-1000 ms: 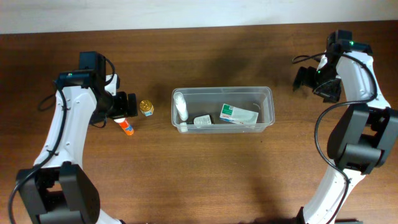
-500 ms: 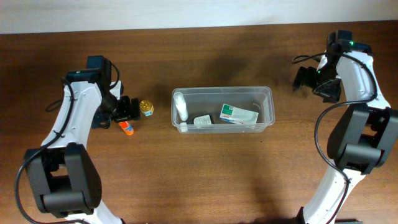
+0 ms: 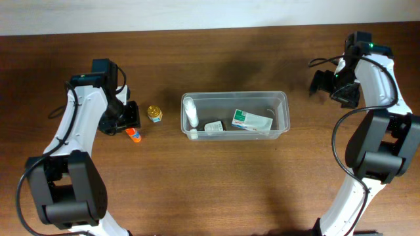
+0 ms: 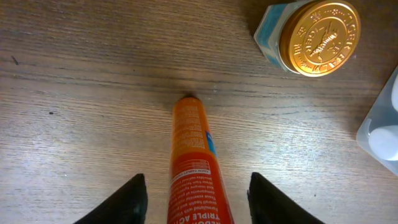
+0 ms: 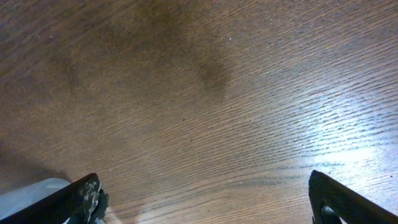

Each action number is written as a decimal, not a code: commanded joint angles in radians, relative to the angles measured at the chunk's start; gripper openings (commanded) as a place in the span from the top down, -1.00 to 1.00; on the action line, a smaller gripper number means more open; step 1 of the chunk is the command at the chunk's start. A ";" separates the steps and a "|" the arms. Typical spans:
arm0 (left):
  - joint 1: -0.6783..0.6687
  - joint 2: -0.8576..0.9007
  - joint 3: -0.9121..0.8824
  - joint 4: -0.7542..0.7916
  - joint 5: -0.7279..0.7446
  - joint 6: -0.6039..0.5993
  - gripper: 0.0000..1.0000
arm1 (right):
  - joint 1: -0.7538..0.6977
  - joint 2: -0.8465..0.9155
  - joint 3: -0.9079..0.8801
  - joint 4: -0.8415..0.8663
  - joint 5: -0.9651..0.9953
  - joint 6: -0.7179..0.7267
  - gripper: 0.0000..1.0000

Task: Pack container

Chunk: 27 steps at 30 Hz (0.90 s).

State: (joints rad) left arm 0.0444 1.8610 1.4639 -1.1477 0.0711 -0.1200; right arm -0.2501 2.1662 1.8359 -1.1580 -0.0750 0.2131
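Note:
The container [image 3: 234, 96], a clear rectangular tub, stands mid-table and holds a white bottle [image 3: 189, 113], a green-and-white box [image 3: 252, 120] and a small pale item [image 3: 214, 126]. Left of it lie an orange tube [image 3: 134, 135] and a gold-lidded jar [image 3: 154, 113]. My left gripper [image 3: 126, 120] is low over the tube. In the left wrist view the tube [image 4: 194, 162] runs between the fingers of that gripper [image 4: 196, 180], with a gap on each side; the jar [image 4: 318, 30] sits beyond it. My right gripper [image 3: 319, 82] hangs wide open over bare wood [image 5: 205, 186].
A corner of the container [image 4: 380, 127] shows at the right edge of the left wrist view, and another corner [image 5: 37, 193] at the bottom left of the right wrist view. The table's far edge meets a white wall behind both arms.
The left arm has lowered its gripper a little towards the orange tube, and its jaws have narrowed around it. The right arm has not moved.

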 commanded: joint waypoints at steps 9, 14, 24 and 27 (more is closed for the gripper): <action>0.000 0.005 -0.006 -0.023 0.011 0.000 0.24 | -0.006 -0.013 -0.002 0.000 0.009 0.002 -0.97; 0.000 0.005 -0.006 -0.023 0.011 0.000 0.31 | -0.006 -0.013 -0.002 0.000 0.008 0.002 -0.97; 0.000 0.005 0.008 -0.029 0.011 0.000 0.48 | -0.006 -0.013 -0.002 0.000 0.008 0.002 -0.97; 0.000 0.005 0.031 -0.049 0.011 0.001 0.50 | -0.006 -0.013 -0.002 0.000 0.008 0.002 -0.97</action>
State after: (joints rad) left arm 0.0444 1.8610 1.4651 -1.1793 0.0708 -0.1211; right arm -0.2501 2.1662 1.8359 -1.1580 -0.0750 0.2127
